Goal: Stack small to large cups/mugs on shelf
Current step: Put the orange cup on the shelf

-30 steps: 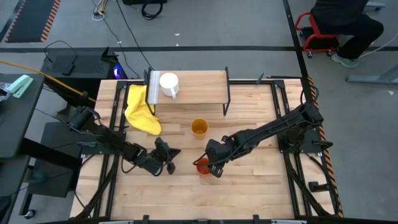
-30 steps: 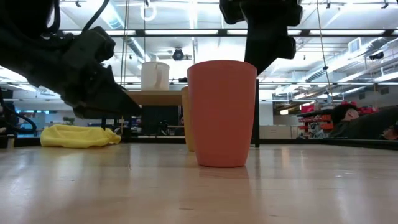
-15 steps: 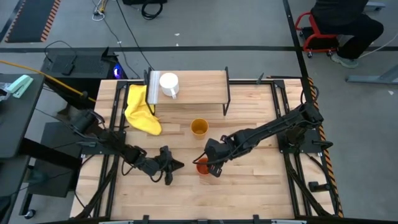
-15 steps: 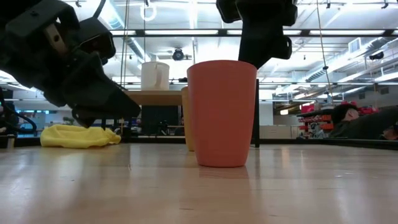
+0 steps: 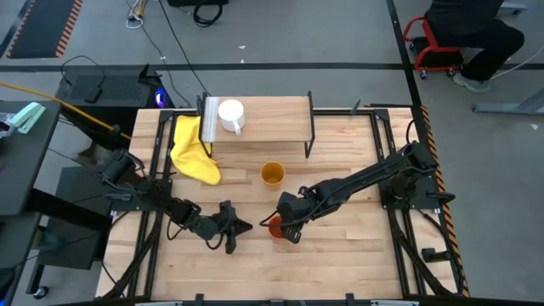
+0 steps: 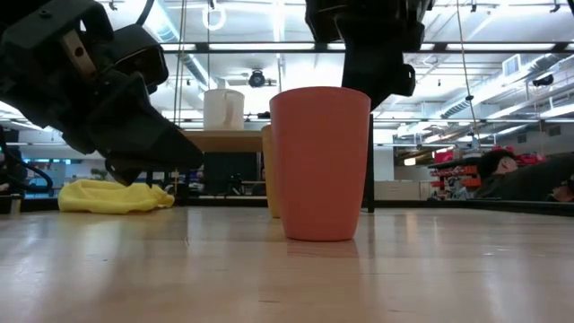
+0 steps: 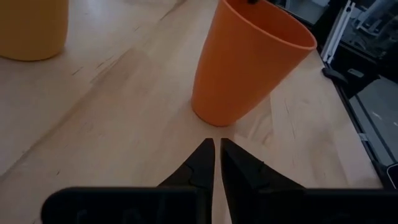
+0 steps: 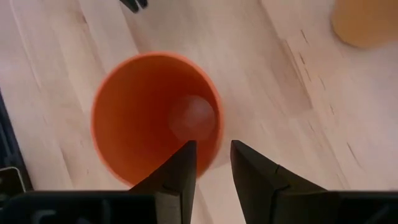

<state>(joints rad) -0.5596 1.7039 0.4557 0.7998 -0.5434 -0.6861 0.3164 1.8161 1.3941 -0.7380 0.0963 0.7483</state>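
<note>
The orange-red cup [image 5: 274,229] stands upright on the table near its near edge; it stands in the middle of the low view [image 6: 320,161]. My right gripper [image 8: 211,158] hovers open just above its rim, one finger over the inside and one outside the wall on the table's right side. My left gripper [image 7: 216,152] is shut, low on the table to the cup's left, pointing at the cup's base [image 7: 214,115]. The yellow-orange cup [image 5: 272,174] stands on the table in front of the shelf [image 5: 272,115]. The white mug [image 5: 231,115] sits on the shelf's left end.
A yellow cloth [image 5: 194,150] lies crumpled by the shelf's left legs. The shelf's black legs [image 5: 309,136] stand behind the yellow-orange cup. Bare wood stretches along the table's near edge and right half. A person sits beyond the far right corner.
My left gripper has moved toward the table's near edge and a little right, closer to the orange-red cup. My right gripper has eased slightly left and down over the cup's rim. The cups have stayed where they were.
</note>
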